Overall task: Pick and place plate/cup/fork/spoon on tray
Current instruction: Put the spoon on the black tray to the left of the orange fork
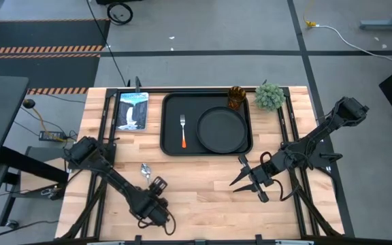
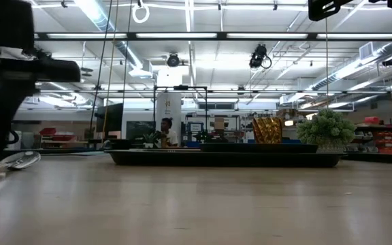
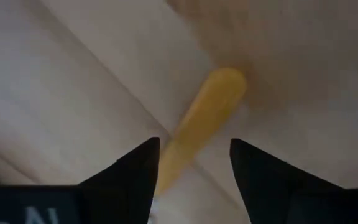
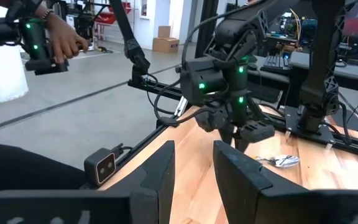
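The spoon lies on the bare wood near the table's left front, its silver bowl point(image 1: 145, 170) toward the tray and its orange handle point(image 3: 204, 115) under my left gripper point(image 1: 154, 184). My left gripper is open, low over the table, with one finger on either side of the handle. The black tray point(image 1: 172, 102) holds the round black plate point(image 1: 221, 129) and the fork point(image 1: 182, 133). The amber cup point(image 1: 235, 96) stands at the tray's far right corner. My right gripper point(image 1: 248, 189) is open and empty over the wood in front of the tray's right end.
A green potted plant point(image 1: 269, 96) stands right of the cup at the far edge. A blue-white picture card point(image 1: 132, 110) lies left of the tray. Bare wood lies between the tray and the table's near edge. A person's hand with a device point(image 4: 39, 37) shows beyond the table.
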### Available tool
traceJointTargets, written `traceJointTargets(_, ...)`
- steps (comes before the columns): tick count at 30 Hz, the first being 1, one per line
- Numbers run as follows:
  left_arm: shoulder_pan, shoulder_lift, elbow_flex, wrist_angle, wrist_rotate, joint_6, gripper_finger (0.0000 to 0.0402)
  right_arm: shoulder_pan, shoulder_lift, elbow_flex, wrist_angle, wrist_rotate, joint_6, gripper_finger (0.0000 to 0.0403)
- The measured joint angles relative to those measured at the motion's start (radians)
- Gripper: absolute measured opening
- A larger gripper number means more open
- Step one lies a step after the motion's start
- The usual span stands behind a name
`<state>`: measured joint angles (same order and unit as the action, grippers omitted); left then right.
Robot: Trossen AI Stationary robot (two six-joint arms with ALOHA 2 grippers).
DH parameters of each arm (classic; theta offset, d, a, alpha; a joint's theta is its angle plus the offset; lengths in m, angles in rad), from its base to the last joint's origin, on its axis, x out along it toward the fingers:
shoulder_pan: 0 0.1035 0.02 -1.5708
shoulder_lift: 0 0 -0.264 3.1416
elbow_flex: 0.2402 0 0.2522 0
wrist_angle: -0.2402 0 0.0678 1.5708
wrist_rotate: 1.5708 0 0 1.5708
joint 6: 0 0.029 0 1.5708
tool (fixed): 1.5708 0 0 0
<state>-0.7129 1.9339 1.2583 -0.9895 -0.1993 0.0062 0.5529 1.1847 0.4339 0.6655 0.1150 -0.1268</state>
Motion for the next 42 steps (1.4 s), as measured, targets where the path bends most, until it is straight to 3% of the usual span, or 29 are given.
traceJointTargets(3, -0.013, 0.000, 0.028, -0.009, 0.009, -0.248, 0.0201, 0.000, 0.000, 0.000, 0.000, -0.003, -0.006, 0.0116)
traceJointTargets(12, -0.014, 0.000, 0.079, -0.018, -0.005, -1.280, 0.0166, 0.000, 0.000, 0.000, -0.001, -0.015, -0.034, 0.0116)
traceJointTargets(20, -0.010, 0.000, 0.078, -0.204, 0.065, -2.215, 0.0155, 0.001, 0.000, 0.000, -0.017, -0.068, -0.034, 0.0116)
traceJointTargets(24, 0.008, 0.000, 0.077, -0.197, 0.114, -2.259, 0.0165, 0.001, 0.000, 0.000, -0.019, -0.088, -0.040, 0.0116)
traceJointTargets(31, 0.086, -0.001, 0.077, -0.206, 0.043, -2.251, 0.0176, 0.001, 0.000, 0.000, -0.018, -0.111, -0.052, 0.0116)
traceJointTargets(38, 0.107, -0.002, 0.075, -0.264, 0.045, -2.243, 0.0176, 0.003, 0.000, 0.000, -0.027, -0.119, -0.051, 0.0116)
traceJointTargets(42, 0.102, -0.005, 0.013, -0.175, 0.078, -2.243, 0.0176, 0.003, 0.000, 0.000, -0.028, -0.130, -0.051, 0.0116)
